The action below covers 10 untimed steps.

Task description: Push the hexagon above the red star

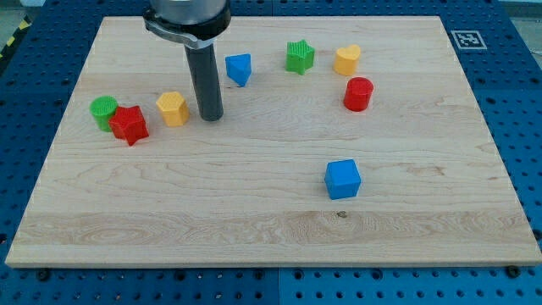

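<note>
A yellow hexagon block [172,108] lies at the view's left, just right of a red star block [129,124]. A green round block [104,111] touches the star on its upper left. My tip [211,116] rests on the board just right of the yellow hexagon, a small gap apart. The rod rises to the view's top.
A blue block [239,69], a green star [299,57], a second yellow block [346,60] and a red cylinder [358,93] lie along the upper middle. A blue cube [342,179] lies lower right. The wooden board [271,229] ends near every frame edge.
</note>
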Tool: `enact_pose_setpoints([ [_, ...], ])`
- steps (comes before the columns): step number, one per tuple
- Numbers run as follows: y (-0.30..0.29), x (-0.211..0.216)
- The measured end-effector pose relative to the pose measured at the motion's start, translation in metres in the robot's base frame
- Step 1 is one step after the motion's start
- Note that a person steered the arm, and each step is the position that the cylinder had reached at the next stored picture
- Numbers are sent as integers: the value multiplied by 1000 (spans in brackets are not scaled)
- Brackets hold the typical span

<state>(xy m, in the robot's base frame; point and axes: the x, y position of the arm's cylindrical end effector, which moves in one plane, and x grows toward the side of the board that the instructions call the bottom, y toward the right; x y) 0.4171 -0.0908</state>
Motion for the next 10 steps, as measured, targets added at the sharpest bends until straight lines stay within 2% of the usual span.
enact_pose_setpoints([
  [10,-40,0],
])
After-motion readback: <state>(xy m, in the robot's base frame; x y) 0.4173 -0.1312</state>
